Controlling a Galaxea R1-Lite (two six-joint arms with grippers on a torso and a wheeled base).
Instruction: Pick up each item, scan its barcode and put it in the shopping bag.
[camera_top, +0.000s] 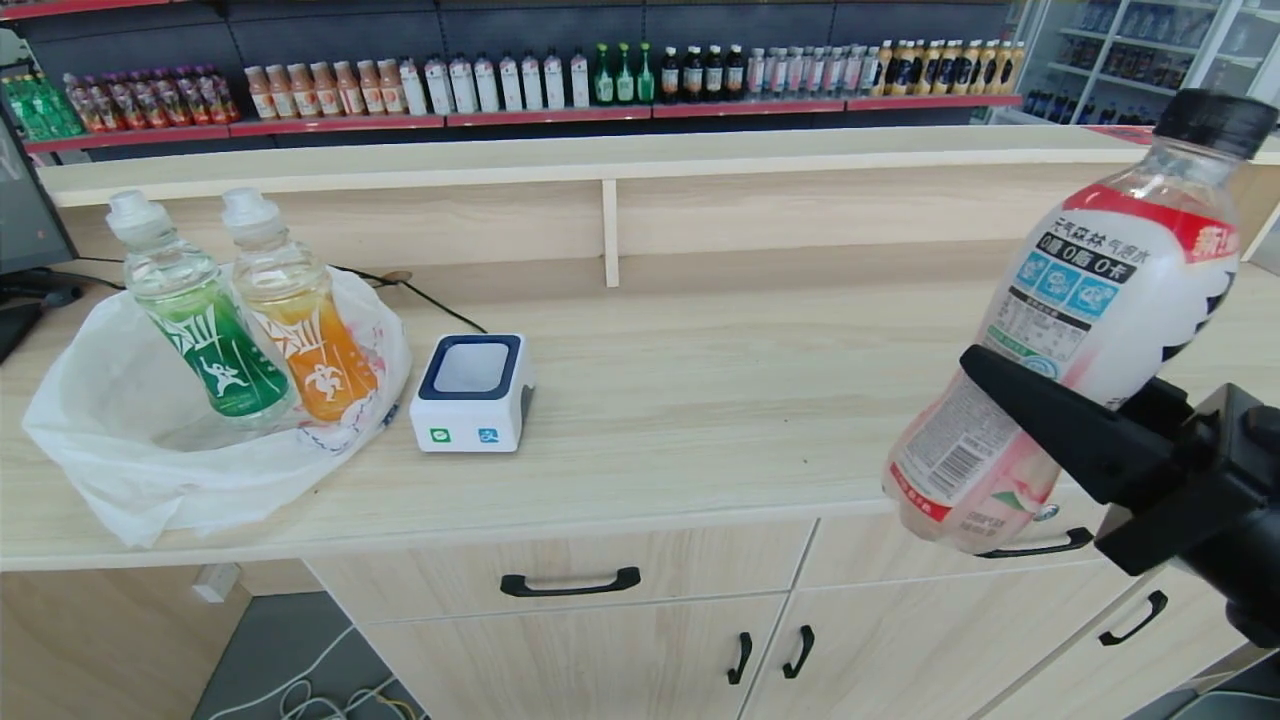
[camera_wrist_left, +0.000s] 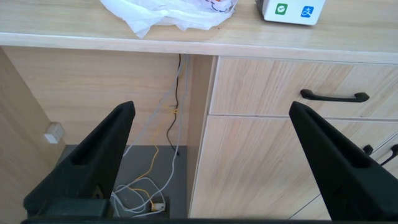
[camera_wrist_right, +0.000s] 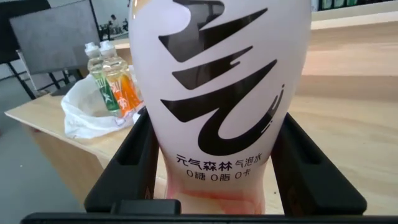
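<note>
Right in front of me is a light wood counter (camera_top: 720, 400), drawers underneath with black handles (camera_top: 570, 583). Behind it there's a red-edged shelf (camera_top: 640, 108) lined with bottled drinks, a glass-door cooler (camera_top: 1130, 60) off right, a dark monitor (camera_top: 30, 215) far left, and loose cables (camera_wrist_left: 146, 190) on the floor.

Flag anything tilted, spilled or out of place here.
Nothing is spilled or damaged. The green bottle and orange bottle lean sideways in the bag. The pink bottle is held tilted in the right gripper, off the counter.
</note>
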